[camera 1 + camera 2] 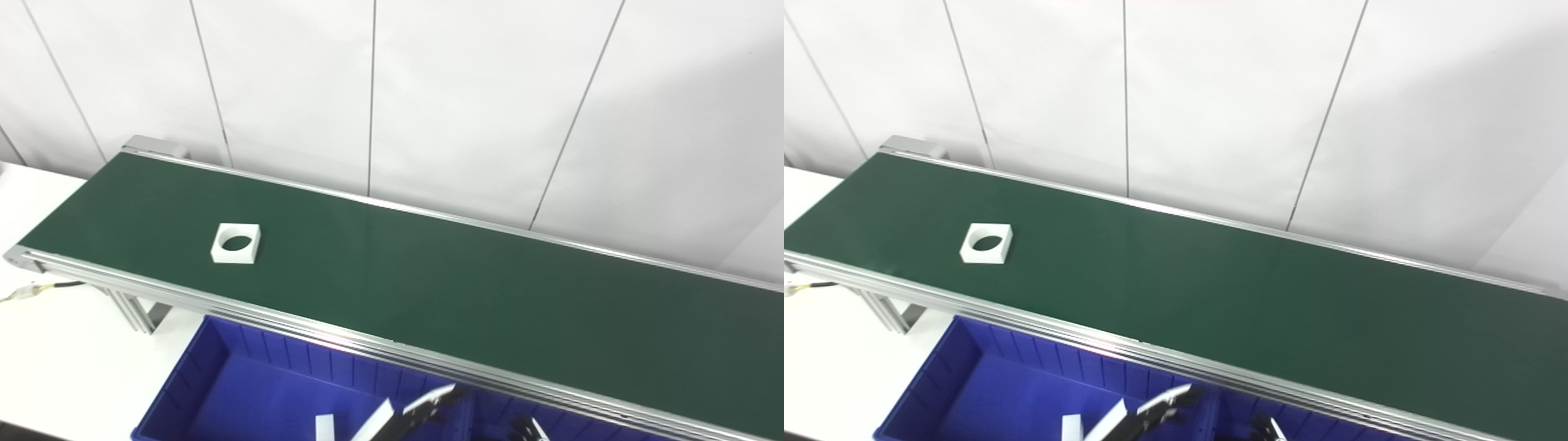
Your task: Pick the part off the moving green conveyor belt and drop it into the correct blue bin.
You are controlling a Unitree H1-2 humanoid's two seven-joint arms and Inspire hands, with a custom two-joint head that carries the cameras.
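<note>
Lying flat on matte belt, square holed part

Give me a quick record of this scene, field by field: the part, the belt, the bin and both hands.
part: white square block with round hole, lying flat on the belt's left stretch
belt: green conveyor belt, otherwise bare
bin: blue bin below the belt's near edge
left hand: fingers showing at bottom edge, over the bin; grip unclear
right hand: barely in view

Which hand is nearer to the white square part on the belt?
Left. The left hand is low over the blue bin, nearer the white square part; the right hand sits farther right.
</note>
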